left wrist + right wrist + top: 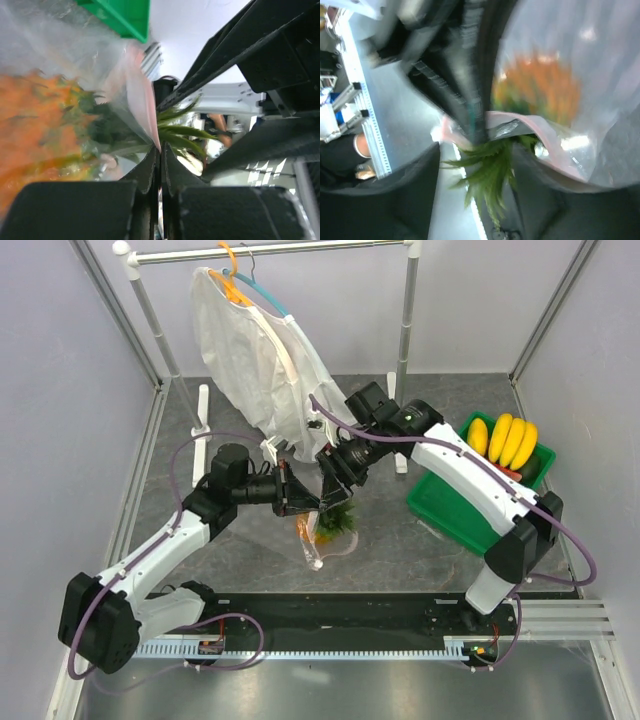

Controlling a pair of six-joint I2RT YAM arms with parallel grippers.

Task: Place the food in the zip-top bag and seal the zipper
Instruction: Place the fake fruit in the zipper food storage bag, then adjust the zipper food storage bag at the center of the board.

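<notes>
The clear zip-top bag [316, 540] hangs from my left gripper [303, 503] above the table. In the left wrist view my left gripper [161, 148] is shut on the pinkish zipper [142, 102] at the mouth edge. The orange pineapple [35, 125] is inside the bag, and its green leaves [182, 132] stick out of the mouth. My right gripper [336, 487] is just right of the mouth. In the right wrist view it [477, 152] is open with the leaves [492, 172] between its fingers. The banana bunch [505, 440] lies in the green tray. The other food is beside it.
The green tray [445, 505] stands at the right under my right arm. A white garment [255, 350] hangs from a rack at the back, close behind both grippers. The rack's post [405, 350] stands beside my right wrist. A black rail [340, 615] runs along the near edge.
</notes>
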